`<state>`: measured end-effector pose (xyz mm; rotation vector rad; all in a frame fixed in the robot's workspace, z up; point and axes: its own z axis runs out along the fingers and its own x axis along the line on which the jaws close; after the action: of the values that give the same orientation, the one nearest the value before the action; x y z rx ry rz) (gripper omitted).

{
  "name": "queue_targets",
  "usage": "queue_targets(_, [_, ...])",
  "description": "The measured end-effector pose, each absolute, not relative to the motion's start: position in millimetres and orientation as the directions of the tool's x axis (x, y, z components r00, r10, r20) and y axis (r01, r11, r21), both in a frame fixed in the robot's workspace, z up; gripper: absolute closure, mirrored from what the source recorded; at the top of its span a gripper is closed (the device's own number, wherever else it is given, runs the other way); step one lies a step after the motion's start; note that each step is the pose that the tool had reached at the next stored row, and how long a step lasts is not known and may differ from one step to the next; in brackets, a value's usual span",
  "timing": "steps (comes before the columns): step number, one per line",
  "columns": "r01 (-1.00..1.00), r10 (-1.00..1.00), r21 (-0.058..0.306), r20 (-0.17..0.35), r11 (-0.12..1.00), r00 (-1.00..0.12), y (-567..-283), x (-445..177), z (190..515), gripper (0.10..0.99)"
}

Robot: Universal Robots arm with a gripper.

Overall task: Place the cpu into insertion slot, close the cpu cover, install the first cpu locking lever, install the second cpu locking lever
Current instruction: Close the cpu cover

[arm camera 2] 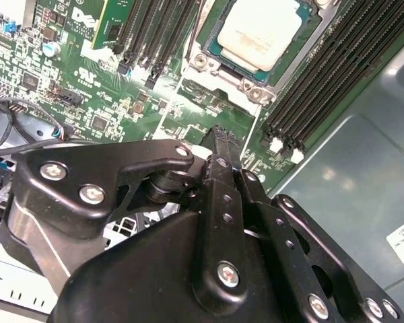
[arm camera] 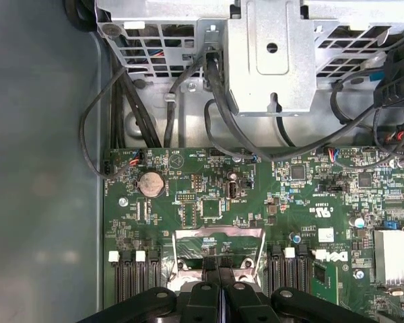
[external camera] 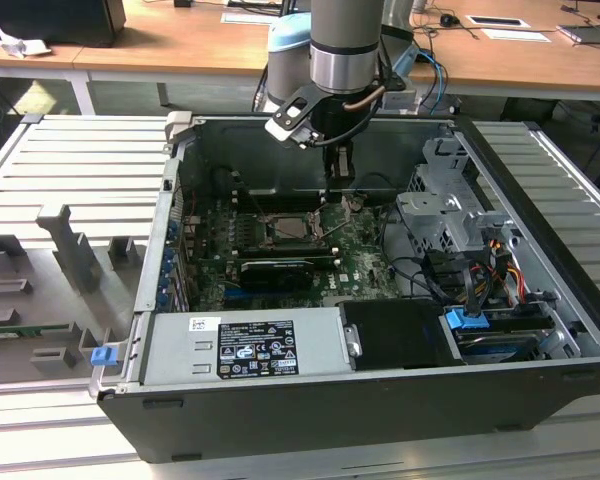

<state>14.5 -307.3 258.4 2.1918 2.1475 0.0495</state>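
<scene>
Grey arm [external camera: 345, 40], black pincer [arm camera 2: 219, 133], silver screws [arm camera 2: 228, 272]

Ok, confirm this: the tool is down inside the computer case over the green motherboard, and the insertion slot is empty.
Wrong on the slot. The second wrist view shows the cpu lying in the insertion slot, pale face up. The rest holds: the tool is inside the computer case over the green motherboard.

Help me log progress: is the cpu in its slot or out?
In. The cpu lies flat, pale face up, inside the insertion slot in the second wrist view.
</scene>
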Motion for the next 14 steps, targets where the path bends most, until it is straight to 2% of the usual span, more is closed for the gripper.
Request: queue_targets(14, [0.997,0.999,0.074,-0.028,-0.019,0.021,-307.2,20.2,258.3,0.98])
